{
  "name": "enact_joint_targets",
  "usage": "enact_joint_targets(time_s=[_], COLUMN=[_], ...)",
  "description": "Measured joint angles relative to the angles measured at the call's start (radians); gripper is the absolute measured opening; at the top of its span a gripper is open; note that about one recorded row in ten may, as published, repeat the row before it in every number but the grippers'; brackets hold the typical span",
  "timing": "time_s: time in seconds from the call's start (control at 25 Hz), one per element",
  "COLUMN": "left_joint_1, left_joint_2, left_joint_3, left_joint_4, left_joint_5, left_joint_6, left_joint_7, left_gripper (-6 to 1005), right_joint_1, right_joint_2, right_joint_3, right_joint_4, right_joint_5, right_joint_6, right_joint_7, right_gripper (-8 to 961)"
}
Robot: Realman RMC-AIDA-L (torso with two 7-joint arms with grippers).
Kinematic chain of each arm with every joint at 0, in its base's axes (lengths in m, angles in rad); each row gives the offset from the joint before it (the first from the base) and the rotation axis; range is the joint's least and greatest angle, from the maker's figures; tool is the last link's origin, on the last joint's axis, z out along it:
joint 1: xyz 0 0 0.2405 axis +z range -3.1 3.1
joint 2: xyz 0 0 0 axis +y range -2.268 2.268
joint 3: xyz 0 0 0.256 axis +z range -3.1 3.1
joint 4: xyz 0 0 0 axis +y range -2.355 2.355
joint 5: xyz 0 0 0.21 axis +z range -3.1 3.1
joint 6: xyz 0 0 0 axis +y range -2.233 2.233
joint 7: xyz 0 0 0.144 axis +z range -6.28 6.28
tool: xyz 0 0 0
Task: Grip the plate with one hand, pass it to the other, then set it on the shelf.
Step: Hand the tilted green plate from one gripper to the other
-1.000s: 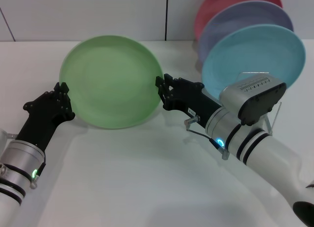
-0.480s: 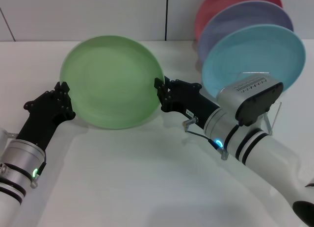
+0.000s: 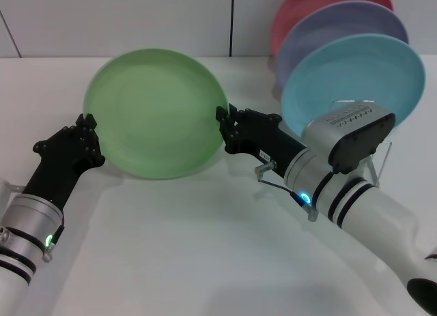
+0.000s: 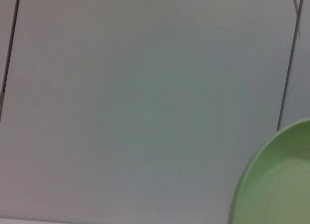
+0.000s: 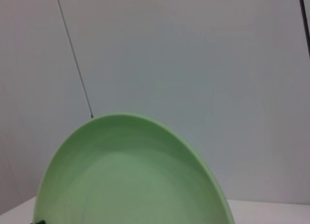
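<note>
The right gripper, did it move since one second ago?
Yes, barely. The right gripper crept toward the green plate, then eased slightly back, judged against the fixed light blue plate; it ends about where it began.

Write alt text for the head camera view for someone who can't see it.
A light green plate is held tilted above a white table, the left gripper at its left rim and the right gripper at its right rim. Behind the right arm, a light blue plate, a lavender plate and a pink plate stand upright in a wire rack.
</note>
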Motion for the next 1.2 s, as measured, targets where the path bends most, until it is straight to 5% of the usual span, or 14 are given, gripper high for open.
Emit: enact_joint_targets(time_s=[1.2], left_joint_1=[0.000], left_joint_2=[0.000], left_joint_3=[0.005], left_joint_4=[-0.008], left_joint_5=[0.004], left_joint_6=[-0.001], left_joint_7=[0.000], left_gripper=[64], right_joint_1=[-0.004], right_joint_2=[0.001], right_joint_3=[0.012], right_joint_4=[-0.001], right_joint_5=[0.000], right_joint_6=[0.003], right_joint_7=[0.000], right_gripper=[88])
